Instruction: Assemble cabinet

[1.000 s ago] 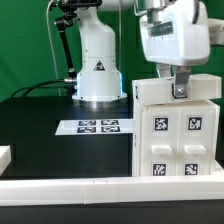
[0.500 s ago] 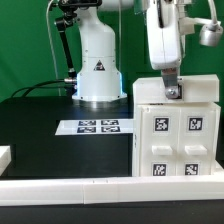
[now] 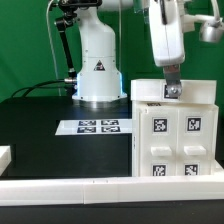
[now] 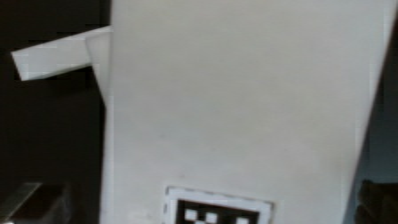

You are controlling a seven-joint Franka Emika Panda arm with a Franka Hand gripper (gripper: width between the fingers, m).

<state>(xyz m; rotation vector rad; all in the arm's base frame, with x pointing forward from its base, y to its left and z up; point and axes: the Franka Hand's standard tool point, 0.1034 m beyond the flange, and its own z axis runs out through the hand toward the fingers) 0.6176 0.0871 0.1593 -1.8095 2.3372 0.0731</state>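
Observation:
The white cabinet (image 3: 176,140) stands upright at the exterior view's right, with several black-and-white markers on its front. A flat white slab forms its top edge. My gripper (image 3: 172,90) hangs straight down onto that top edge, near its middle. In the wrist view a tall white panel of the cabinet (image 4: 240,110) fills the frame, with one marker (image 4: 222,208) near the jaws. Dim fingers (image 4: 22,200) show at the two lower corners, spread wide, with a dark gap between the left one and the panel. The jaws stand open around the panel.
The white robot pedestal (image 3: 98,70) with a triangle sign stands at the back. The marker board (image 3: 98,126) lies on the black table in front of it. A white rail (image 3: 60,186) runs along the front edge. A small white piece (image 3: 4,156) sits at the far left.
The gripper has turned a little about its vertical axis and has stayed over the cabinet's top edge. The cabinet has hardly moved.

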